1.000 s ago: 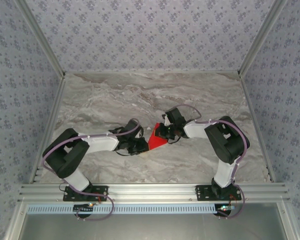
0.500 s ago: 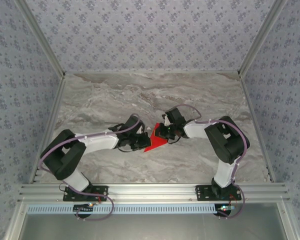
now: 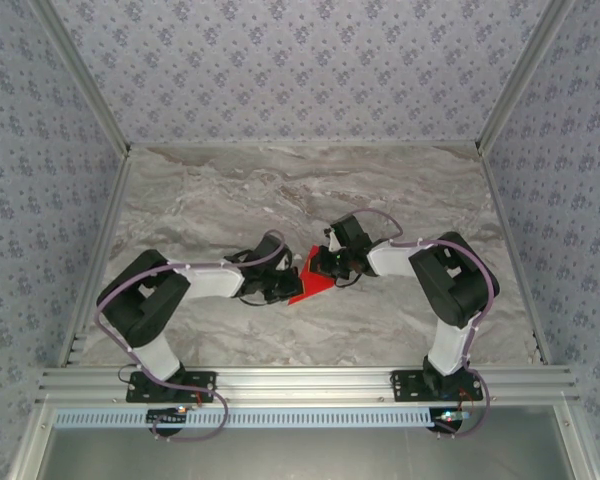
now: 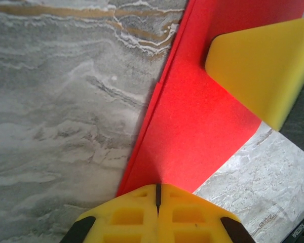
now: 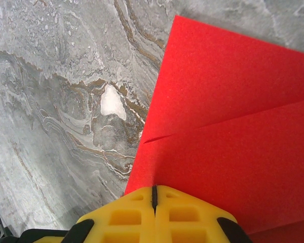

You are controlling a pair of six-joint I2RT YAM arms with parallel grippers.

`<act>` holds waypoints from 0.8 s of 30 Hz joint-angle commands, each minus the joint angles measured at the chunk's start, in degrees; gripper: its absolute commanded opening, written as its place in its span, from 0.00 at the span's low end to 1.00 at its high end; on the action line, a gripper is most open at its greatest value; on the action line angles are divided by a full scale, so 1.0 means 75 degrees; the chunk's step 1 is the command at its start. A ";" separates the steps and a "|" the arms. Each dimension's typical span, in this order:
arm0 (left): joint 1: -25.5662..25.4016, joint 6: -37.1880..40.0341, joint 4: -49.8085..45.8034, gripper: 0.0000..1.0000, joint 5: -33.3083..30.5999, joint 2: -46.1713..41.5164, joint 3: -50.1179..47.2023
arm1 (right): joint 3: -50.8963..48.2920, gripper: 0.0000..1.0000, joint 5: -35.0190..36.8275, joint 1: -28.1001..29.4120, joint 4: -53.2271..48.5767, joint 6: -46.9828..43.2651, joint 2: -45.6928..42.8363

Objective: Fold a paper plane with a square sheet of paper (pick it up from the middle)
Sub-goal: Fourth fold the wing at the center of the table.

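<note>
Sheet: the square sheet of paper [image 3: 308,285] lies near the middle of the desk [image 3: 230,190], between the two arms, already folded into a smaller red shape with overlapping layers and one straight creased edge. It isn't a dart yet.
Left end effector [image 4: 157,200]: its yellow fingers are closed tight together, tips planted on the narrow near corner of the sheet. To my eye it is bearing down on the paper, not pinching it up.
Right end effector [image 5: 153,200]: closed tight too, tips resting on the stacked layers just beside a fold line. One of its fingers also shows at the far end of the sheet in the left wrist view.
Step in hand: I'd judge this a creasing step partway through the folding, with both arms pinning the sheet flat.
Next move: probably one arm holds its spot while the other runs along the crease or lifts a flap for the next fold. It needs a steady anchor so the thin sheet doesn't slide on the smooth desk.
</note>
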 commanded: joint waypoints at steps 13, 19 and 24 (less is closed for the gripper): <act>0.0379 0.0211 -0.1106 0.00 0.0544 -0.1920 -0.1152 | -0.0330 0.00 0.0763 -0.0121 -0.1190 -0.0172 0.0541; 0.0389 0.0234 -0.0674 0.00 0.0069 -0.1976 -0.0711 | -0.0266 0.00 0.0688 -0.0104 -0.1141 -0.0161 0.0541; 0.0381 0.0138 -0.0123 0.00 0.0129 -0.1177 -0.0500 | -0.0221 0.00 0.0681 -0.0090 -0.1159 -0.0161 0.0552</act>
